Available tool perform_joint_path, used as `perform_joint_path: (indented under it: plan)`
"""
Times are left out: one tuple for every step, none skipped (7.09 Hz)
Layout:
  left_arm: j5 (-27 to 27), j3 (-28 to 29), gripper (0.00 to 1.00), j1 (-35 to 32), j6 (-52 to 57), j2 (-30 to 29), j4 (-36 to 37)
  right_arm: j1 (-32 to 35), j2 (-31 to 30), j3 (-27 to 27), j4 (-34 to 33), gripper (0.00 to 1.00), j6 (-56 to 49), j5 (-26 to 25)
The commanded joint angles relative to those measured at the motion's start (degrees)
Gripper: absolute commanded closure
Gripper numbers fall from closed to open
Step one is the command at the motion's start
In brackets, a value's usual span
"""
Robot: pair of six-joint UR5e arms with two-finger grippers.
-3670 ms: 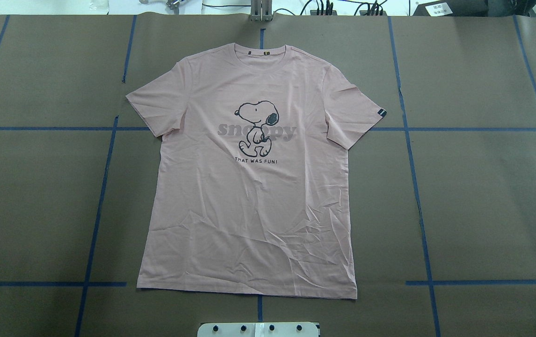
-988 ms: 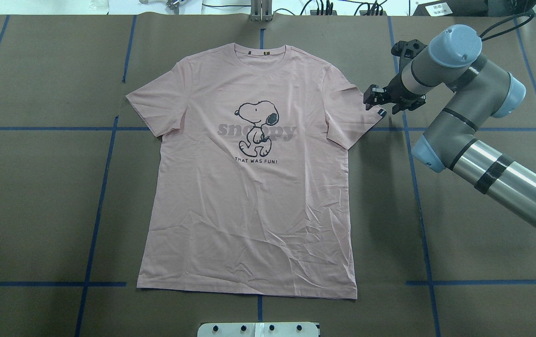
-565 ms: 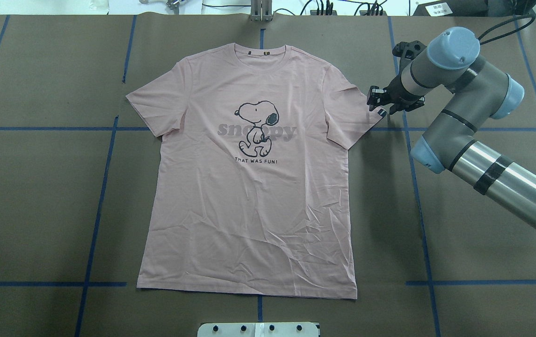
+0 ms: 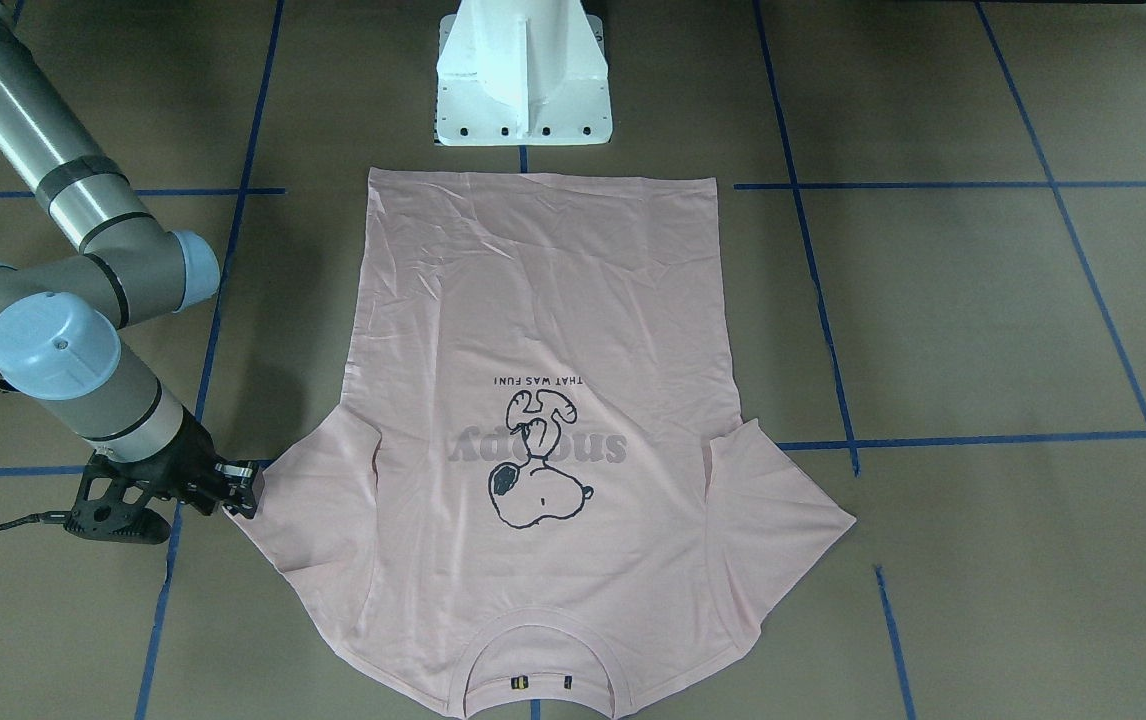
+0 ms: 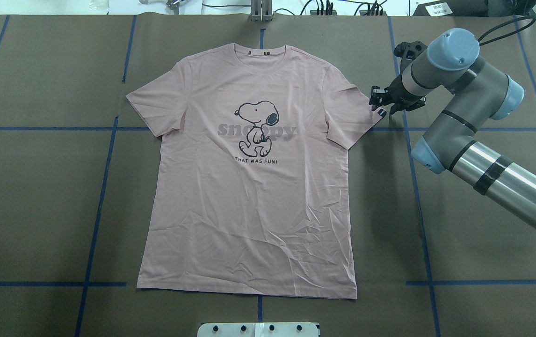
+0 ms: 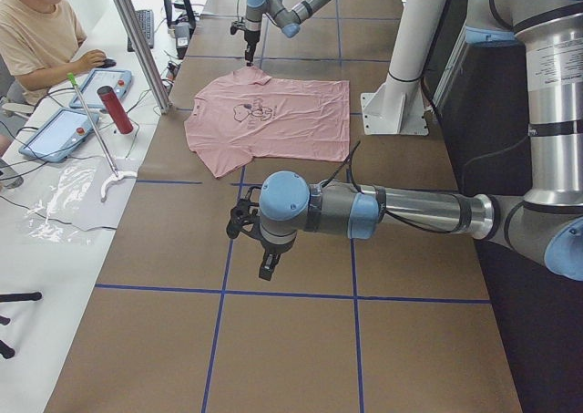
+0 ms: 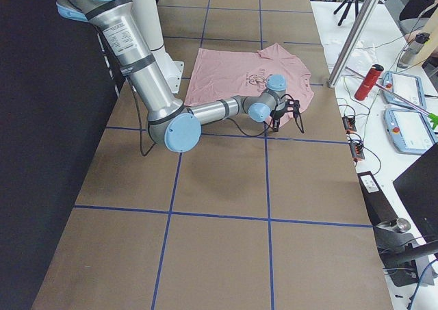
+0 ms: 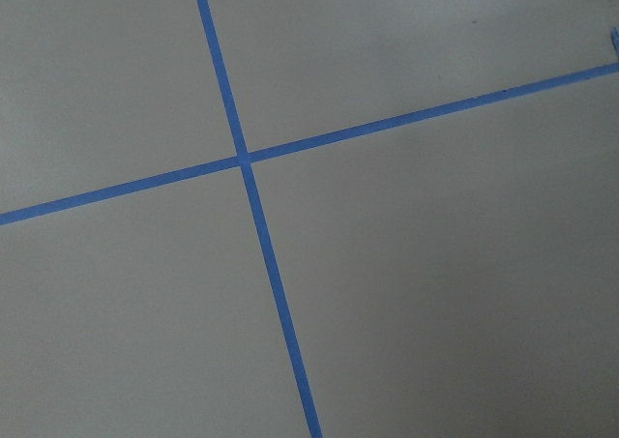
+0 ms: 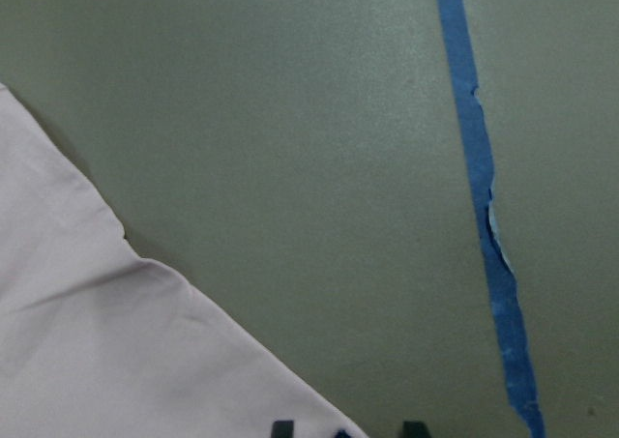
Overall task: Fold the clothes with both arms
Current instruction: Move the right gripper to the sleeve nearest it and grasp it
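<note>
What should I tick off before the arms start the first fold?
1. The shirt lies flat, print up, sleeves spread: ok.
2. The right hand is at the tagged sleeve's corner: ok.
3. It is open: only half, and closing; its fingertips show apart in the wrist view, the corner between them.
4. Fingertips low enough to catch cloth: cannot tell.
5. The left hand is at the other sleeve: not ok; it hangs over bare table, away from the shirt.
6. It is open: cannot tell.

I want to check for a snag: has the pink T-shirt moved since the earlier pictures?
No. The T-shirt hem still lies level with the blue tape line.
</note>
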Motion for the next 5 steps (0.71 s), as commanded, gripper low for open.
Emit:
perform_joint_path:
  plan:
    - [0.0,-0.2,0.00,-0.1,0.0,0.0,0.0,0.0,0.1,-0.4,0.1,0.94,0.0,0.0]
    - [-0.1,-0.3,0.00,-0.1,0.0,0.2,0.0,0.0,0.4,-0.4,0.1,1.00,0.0,0.0]
    - [-0.1,-0.5,0.00,-0.1,0.0,0.2,0.0,0.0,1.4,-0.4,-0.1,1.00,0.2,0.0]
    - [-0.1,-0.7,0.00,-0.1,0.0,0.2,0.1,0.0,2.9,-0.1,-1.5,1.00,0.4,0.1]
    - [-0.1,-0.7,0.00,-0.1,-0.1,0.2,0.1,-0.3,4.6,-0.1,-2.2,1.00,2.8,0.0]
